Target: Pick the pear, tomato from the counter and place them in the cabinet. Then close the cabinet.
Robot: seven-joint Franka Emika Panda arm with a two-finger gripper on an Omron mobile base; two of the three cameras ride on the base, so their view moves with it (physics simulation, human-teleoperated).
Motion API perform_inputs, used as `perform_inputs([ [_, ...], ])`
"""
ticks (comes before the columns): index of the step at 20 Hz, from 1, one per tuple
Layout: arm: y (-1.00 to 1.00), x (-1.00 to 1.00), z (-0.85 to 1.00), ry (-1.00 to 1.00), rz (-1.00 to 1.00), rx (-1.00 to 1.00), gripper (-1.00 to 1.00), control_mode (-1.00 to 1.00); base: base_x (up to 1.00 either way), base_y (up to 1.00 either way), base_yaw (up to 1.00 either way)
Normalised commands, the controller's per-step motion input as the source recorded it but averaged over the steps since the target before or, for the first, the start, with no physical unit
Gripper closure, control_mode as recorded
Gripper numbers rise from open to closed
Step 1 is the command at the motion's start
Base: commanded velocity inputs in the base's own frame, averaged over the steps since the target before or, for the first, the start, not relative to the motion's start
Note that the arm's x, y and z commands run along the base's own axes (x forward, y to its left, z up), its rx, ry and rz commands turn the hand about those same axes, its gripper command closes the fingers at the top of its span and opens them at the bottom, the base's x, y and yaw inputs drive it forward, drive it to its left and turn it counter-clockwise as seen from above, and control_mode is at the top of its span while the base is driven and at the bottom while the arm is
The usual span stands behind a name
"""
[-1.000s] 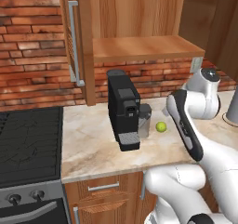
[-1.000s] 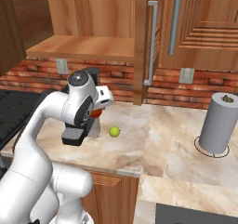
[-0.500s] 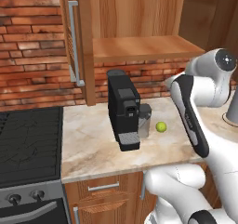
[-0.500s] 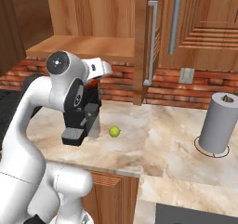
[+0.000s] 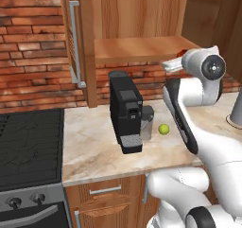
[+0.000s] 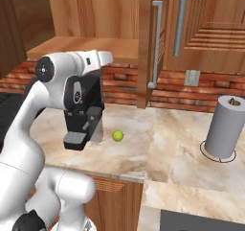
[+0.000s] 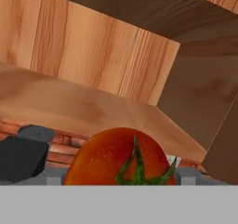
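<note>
The tomato (image 7: 122,157) sat close in front of the hand camera, its green stalk toward the lens, filling the space between the fingertips; it appeared clamped between the fingers, their grey tips showing on either side of the fruit. Beyond it lay the wooden shelf (image 7: 69,107) of the cabinet (image 7: 102,56), with the back panel rising behind. In the left base view a sliver of red showed at the gripper (image 5: 174,64), which was raised level with the front edge of the shelf (image 5: 142,49), at its right end.

The pear (image 5: 163,129) rested on the counter (image 5: 94,146), just right of the black coffee machine (image 5: 125,111) and apart from it. In the right base view the pear (image 6: 117,136) lay near the machine's (image 6: 83,120) base, well left of the grey paper towel roll (image 6: 225,132).

The cabinet (image 6: 95,19) stood open, its door (image 5: 75,42) with the long silver handle (image 5: 74,42) swung out to the left. A black stove top (image 5: 28,142) sat to the left of the counter.
</note>
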Motion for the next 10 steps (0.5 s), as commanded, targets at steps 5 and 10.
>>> perform_inputs([
  [5, -0.06, 0.77, 0.35, 0.11, -0.06, 0.12, 1.00, -1.00, 0.00, 0.00, 0.00],
  [10, -0.28, 0.77, 0.21, 0.13, 0.00, 0.13, 1.00, -1.00, 0.00, 0.00, 0.00],
])
